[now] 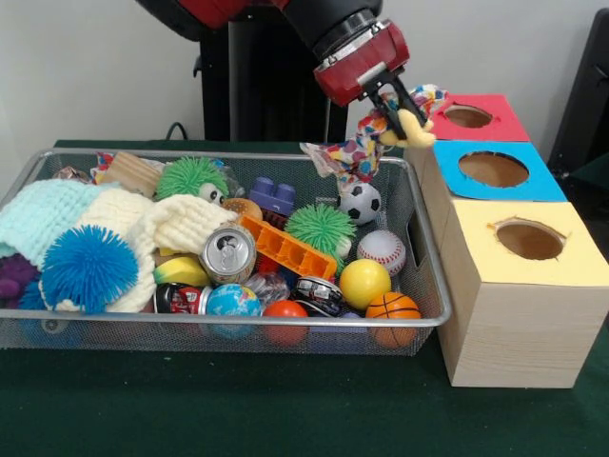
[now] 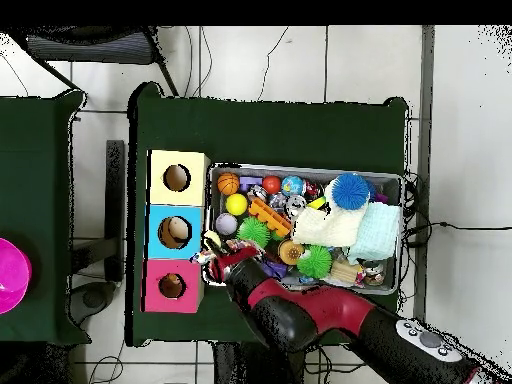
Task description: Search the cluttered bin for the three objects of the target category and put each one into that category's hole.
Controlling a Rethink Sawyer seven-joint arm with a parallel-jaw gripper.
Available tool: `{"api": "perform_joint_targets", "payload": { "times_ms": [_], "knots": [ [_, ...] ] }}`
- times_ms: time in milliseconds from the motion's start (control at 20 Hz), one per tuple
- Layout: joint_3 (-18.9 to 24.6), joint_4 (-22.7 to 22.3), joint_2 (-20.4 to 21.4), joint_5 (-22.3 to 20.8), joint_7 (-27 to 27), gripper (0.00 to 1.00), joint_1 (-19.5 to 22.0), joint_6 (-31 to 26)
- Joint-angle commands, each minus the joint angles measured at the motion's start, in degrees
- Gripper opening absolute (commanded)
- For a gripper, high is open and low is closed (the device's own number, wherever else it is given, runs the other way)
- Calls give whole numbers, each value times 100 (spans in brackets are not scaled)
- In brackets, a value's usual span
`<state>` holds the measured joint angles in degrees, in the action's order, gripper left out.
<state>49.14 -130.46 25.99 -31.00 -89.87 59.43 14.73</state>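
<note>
Gripping a floppy spotted cloth toy (image 1: 366, 143) with a yellow end, the gripper (image 1: 398, 112) is closed on it and hangs in the air between the wire bin (image 1: 419, 238) and the red box (image 1: 476, 119), just short of that box's hole. I judge this delivery under way but unfinished; whether any toy is already inside a box cannot be seen. Beside the red box stand a blue box (image 1: 495, 171) and a yellow box (image 1: 528, 257). The bin remains crowded with balls, a can (image 1: 228, 253) and knitted cloths. Everything sits on a dark green table (image 1: 285, 409), with a pale wall behind.
</note>
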Motion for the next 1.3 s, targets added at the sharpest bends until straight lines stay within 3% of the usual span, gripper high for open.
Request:
{"api": "perform_joint_targets", "payload": {
  "times_ms": [50,300,450,600,850,1050,1300],
  "knots": [
    [780,292,-804,-848,-1065,0,179,1405],
    [776,569,-985,-1296,-1152,0,252,1902],
    [708,776,-1071,-1537,-1232,0,307,1860],
    [-43,961,-628,-1028,-896,0,67,1547],
    [-1454,1080,179,-230,-520,0,-561,1577],
    [-1939,1188,247,-158,-491,0,-711,1715],
    [-2232,1270,138,-233,-651,0,-755,2161]
  ]
}}
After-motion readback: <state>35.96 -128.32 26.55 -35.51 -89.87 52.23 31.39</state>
